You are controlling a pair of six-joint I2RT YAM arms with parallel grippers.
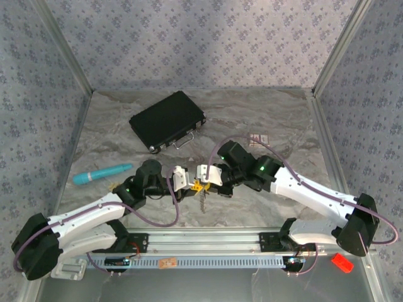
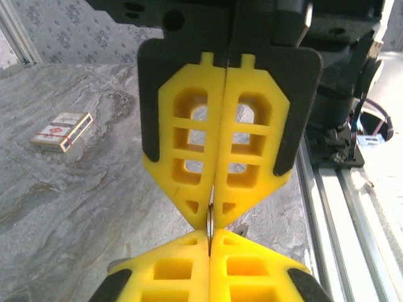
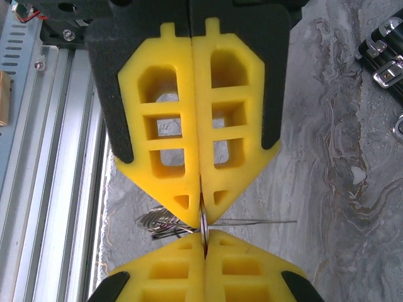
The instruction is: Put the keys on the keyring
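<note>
Left pincer (image 2: 210, 239), right pincer (image 3: 204, 242) gripping keyring (image 3: 204, 220) (keys (image 3: 162, 224) dangling), black case (image 1: 167, 119) beyond.

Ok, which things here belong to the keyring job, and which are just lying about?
In the job: keyring, pinched by both the left gripper and the right gripper; keys dangling below.
Lying about: black case; teal cylinder; small pack; red piece.
</note>
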